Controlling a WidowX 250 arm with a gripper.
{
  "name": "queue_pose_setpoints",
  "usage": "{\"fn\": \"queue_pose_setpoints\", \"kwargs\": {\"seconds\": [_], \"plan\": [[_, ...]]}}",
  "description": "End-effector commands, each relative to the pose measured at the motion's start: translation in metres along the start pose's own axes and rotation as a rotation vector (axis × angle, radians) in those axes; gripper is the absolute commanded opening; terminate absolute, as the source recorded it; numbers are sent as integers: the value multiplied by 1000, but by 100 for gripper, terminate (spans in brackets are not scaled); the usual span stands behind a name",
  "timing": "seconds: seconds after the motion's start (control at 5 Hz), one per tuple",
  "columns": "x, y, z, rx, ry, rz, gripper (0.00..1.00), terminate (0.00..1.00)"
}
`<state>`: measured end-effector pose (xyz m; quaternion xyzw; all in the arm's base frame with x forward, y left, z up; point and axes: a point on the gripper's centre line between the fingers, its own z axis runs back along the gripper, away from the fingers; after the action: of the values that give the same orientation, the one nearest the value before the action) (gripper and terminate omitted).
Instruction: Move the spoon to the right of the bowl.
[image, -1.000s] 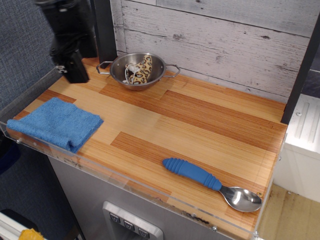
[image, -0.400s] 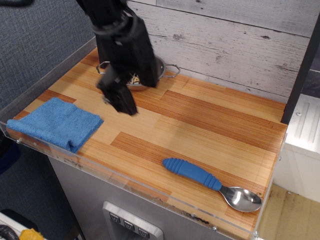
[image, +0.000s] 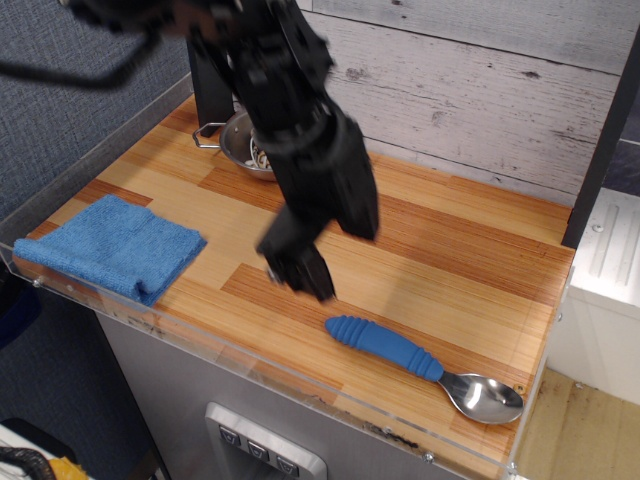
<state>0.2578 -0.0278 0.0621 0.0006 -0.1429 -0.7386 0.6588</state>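
The spoon (image: 420, 366) lies on the wooden table near its front right edge, blue ribbed handle pointing left, silver scoop to the right. The steel bowl (image: 240, 148) stands at the back left, largely hidden behind my arm; one wire handle shows on its left. My black gripper (image: 300, 270) hangs over the middle of the table, just left of and above the handle's end, apart from it. Its fingers are blurred, but they are open.
A folded blue cloth (image: 112, 246) lies at the front left. A clear plastic rim (image: 250, 352) runs along the table's front and right edges. A grey plank wall (image: 470, 80) backs the table, and a dark post (image: 606, 130) stands at the right.
My arm has swung from the back left corner across the table to the right and forward, ending near the spoon's handle. The spoon, bowl and cloth have not moved.
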Motion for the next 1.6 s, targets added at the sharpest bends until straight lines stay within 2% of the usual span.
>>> {"fn": "queue_pose_setpoints", "kwargs": {"seconds": [0.0, 0.4, 0.6, 1.0, 1.2, 1.4], "plan": [[18, -26, -21, -36, 41, -123, 100, 0], [30, -27, -43, -34, 75, -176, 100, 0], [34, -20, -53, -25, 92, -194, 0, 0], [22, -21, -54, -20, 109, -156, 0, 0], [8, -21, -38, 4, 93, -127, 0, 0], [-17, -17, -7, 45, 125, -46, 0, 0]]}}
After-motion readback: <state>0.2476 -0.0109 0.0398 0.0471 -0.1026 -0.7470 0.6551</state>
